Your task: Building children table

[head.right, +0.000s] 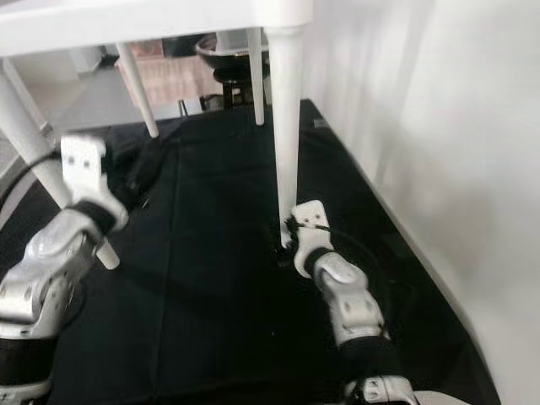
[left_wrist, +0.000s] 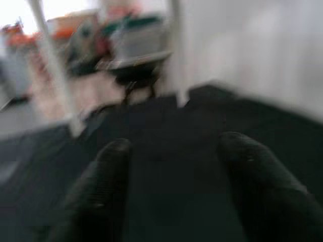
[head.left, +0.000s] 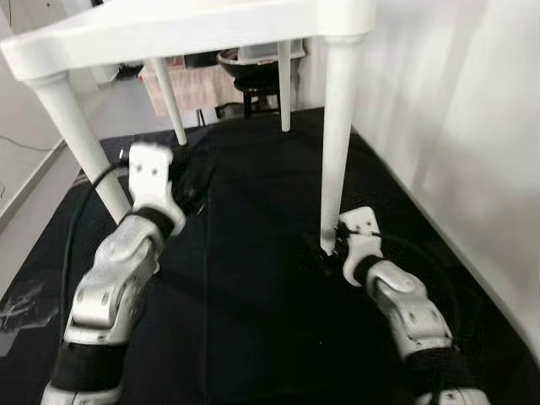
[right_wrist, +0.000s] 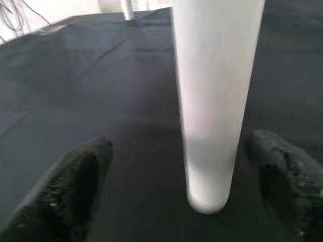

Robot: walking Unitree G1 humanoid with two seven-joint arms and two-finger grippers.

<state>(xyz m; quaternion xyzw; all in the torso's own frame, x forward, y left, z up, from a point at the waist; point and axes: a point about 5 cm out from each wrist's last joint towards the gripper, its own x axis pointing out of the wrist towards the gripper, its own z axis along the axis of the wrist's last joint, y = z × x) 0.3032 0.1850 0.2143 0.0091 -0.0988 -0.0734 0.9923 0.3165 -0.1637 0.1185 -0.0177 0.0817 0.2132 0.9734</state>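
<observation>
A white children's table [head.left: 186, 29] stands upright on a black mat [head.left: 253, 295], on all its legs. My right gripper [right_wrist: 181, 146] is low at the foot of the near right leg [head.left: 337, 135]. It is open, with the leg [right_wrist: 214, 101] between its fingers and a gap on each side. My left gripper [left_wrist: 174, 151] is open and holds nothing. It points forward under the tabletop, just inside the near left leg [head.left: 80, 143]. The two far legs [head.left: 169, 101] [head.left: 285, 84] rest at the mat's back edge.
A white wall [head.left: 456, 126] runs close along the mat's right side. Beyond the table are a dark round stand [head.left: 253, 72] and a pink cloth [head.left: 198, 84]. Pale floor [head.left: 25, 211] lies left of the mat, where a black cable [head.left: 80, 207] trails beside my left arm.
</observation>
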